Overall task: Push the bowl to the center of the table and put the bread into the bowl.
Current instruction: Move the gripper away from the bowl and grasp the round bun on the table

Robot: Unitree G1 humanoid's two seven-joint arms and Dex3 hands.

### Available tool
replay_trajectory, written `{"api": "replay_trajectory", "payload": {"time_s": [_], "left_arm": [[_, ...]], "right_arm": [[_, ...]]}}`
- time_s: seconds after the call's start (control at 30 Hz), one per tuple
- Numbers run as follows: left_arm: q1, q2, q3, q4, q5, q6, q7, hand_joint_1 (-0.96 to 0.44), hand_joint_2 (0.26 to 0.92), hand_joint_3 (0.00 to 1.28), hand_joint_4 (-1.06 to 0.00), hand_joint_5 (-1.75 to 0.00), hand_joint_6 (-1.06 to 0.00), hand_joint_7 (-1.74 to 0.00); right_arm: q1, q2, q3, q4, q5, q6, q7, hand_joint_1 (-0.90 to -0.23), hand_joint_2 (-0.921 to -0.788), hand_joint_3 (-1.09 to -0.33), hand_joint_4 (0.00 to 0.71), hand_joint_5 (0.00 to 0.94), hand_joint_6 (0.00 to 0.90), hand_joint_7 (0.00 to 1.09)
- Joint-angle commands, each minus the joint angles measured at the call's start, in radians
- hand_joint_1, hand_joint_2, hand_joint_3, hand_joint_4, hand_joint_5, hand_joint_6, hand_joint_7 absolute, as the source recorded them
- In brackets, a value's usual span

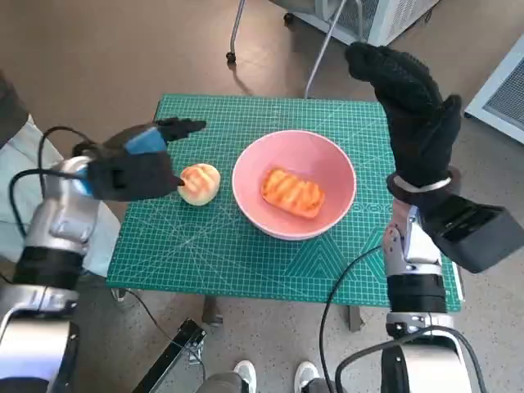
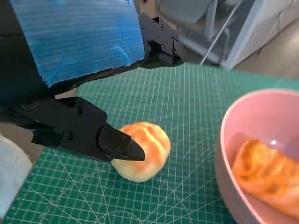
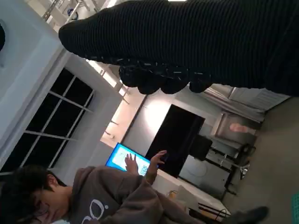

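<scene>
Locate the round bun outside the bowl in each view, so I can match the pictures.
Head view: bun on the green mat, between the left hand and the pink bowl.
Left wrist view: bun just past the black fingers.
Right wrist view: not in it.
Shared landmark: the bowl.

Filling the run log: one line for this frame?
bowl: mid-table, one bread inside | round bread: on mat | left hand: beside it, open | right hand: raised, empty
</scene>
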Motion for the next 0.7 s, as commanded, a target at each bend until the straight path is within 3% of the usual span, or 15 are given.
{"api": "replay_trajectory", "payload": {"time_s": [0.03,0.47,0.7], "left_arm": [[-0.047,-0.028,-0.036,0.07,0.032,-0.023,0.024,-0.15,0.828,0.0,-0.13,0.0,-0.31,-0.08],[-0.124,-0.134,-0.129,0.323,0.111,-0.053,0.129,-0.13,0.827,0.0,-0.14,0.0,-0.32,-0.07],[-0.147,-0.18,-0.174,0.417,0.158,-0.038,0.197,-0.13,0.848,0.01,-0.25,-0.05,-0.43,-0.12]], "right_arm": [[0.009,-0.014,-0.005,-0.005,0.003,0.007,0.011,-0.695,-0.921,-0.75,0.237,0.0,-0.001,0.76],[0.012,-0.025,-0.005,-0.007,-0.001,0.005,0.013,-0.699,-0.921,-0.745,0.241,0.003,-0.001,0.77],[0.016,-0.029,-0.004,-0.017,0.004,0.01,0.018,-0.693,-0.921,-0.744,0.241,0.003,-0.001,0.77]]}}
